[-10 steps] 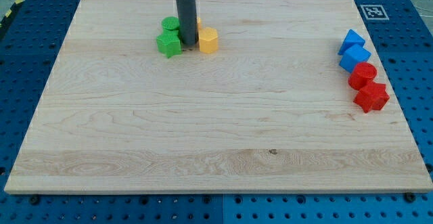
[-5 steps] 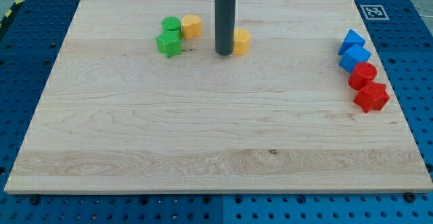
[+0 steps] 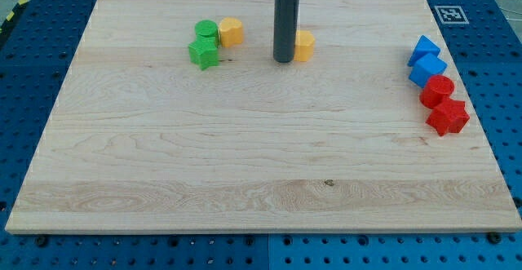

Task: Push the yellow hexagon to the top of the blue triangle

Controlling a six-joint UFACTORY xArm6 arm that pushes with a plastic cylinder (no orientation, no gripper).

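Note:
The yellow hexagon (image 3: 303, 46) lies on the wooden board (image 3: 245, 164) near the view's top, right of centre. My tip (image 3: 283, 59) stands against its left side, touching it. The blue triangle (image 3: 423, 47) sits at the view's right edge of the board, well to the right of the hexagon, with a blue block (image 3: 427, 69) just below it.
A second yellow block (image 3: 231, 31) lies at the upper left, next to a green cylinder (image 3: 205, 32) and a green star (image 3: 203, 53). A red cylinder (image 3: 440, 90) and a red block (image 3: 447, 116) sit below the blue blocks at the right.
My tip has moved to the view's right and pushed the yellow hexagon rightward, away from the green blocks and the other yellow block, which stayed put.

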